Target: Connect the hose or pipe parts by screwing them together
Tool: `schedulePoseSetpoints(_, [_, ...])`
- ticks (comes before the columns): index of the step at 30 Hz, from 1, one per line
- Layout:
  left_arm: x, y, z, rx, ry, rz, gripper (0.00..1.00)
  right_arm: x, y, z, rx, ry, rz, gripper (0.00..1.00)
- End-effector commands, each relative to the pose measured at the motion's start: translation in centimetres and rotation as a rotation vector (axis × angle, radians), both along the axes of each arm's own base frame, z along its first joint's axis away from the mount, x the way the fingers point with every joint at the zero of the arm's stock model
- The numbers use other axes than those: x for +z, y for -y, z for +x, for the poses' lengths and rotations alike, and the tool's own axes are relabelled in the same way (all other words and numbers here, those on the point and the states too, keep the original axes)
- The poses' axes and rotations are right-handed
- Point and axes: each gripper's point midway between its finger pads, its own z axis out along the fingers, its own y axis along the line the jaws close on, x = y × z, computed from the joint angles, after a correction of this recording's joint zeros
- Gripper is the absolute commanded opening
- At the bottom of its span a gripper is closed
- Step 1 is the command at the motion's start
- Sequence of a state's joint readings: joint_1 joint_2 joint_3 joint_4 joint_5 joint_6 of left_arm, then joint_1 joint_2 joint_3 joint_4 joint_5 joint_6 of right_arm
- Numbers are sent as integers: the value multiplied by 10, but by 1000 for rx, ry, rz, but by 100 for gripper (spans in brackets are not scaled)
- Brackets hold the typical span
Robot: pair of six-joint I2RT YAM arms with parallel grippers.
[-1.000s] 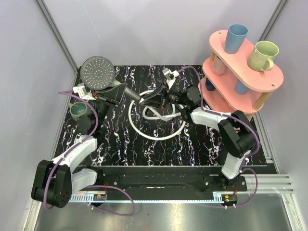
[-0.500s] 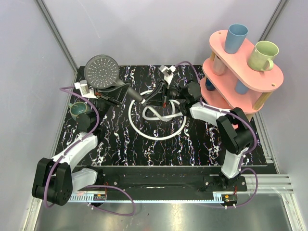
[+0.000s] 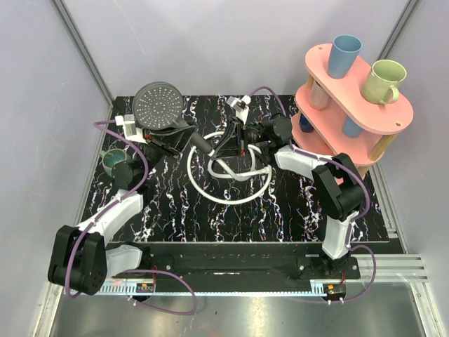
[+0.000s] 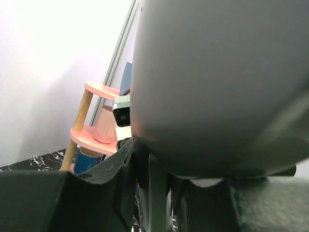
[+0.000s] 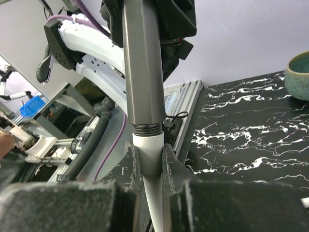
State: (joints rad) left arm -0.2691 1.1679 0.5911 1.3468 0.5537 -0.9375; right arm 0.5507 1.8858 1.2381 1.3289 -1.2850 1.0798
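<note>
The dark grey shower head is held up at the back left, face toward the camera, with my left gripper shut on its handle. In the left wrist view the head fills the frame and the handle runs down between the fingers of my left gripper. My right gripper is shut on the white end fitting of the hose, which sits against the handle's threaded end. The rest of the white hose lies coiled on the table below my right gripper.
A pink three-tier shelf stands at the back right with a blue cup and a green mug on top. A teal bowl sits at the left edge of the black marbled table.
The shower head and my left gripper have shifted to the right and a little back. My right wrist has turned and moved left with the hose fitting in it.
</note>
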Motion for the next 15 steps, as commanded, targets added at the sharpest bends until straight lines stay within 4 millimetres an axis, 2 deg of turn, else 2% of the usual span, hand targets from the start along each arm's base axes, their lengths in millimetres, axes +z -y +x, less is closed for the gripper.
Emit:
schedulePoseSetpoints(1, [-8,24,-73,-150,439,204,0,80,11,7,-86,101,240,0])
schedulePoseSetpoints(7, [-17,22,-57,-126,391,202,0,72,10,13,-75,66,210,1])
schedulePoseSetpoints(9, [-18,15,-45,-77,341,166,0,62,9,20,-88,46,200,9])
schedulePoseSetpoints(12, [-27,4,-25,-22,258,133,0,35,6,30,-104,14,167,16])
schedulePoseSetpoints(13, [-29,2,-21,-11,251,133,0,18,2,37,-103,-27,141,17])
schedulePoseSetpoints(15, [-41,5,-15,-15,223,151,0,2,-2,44,-102,-70,118,17])
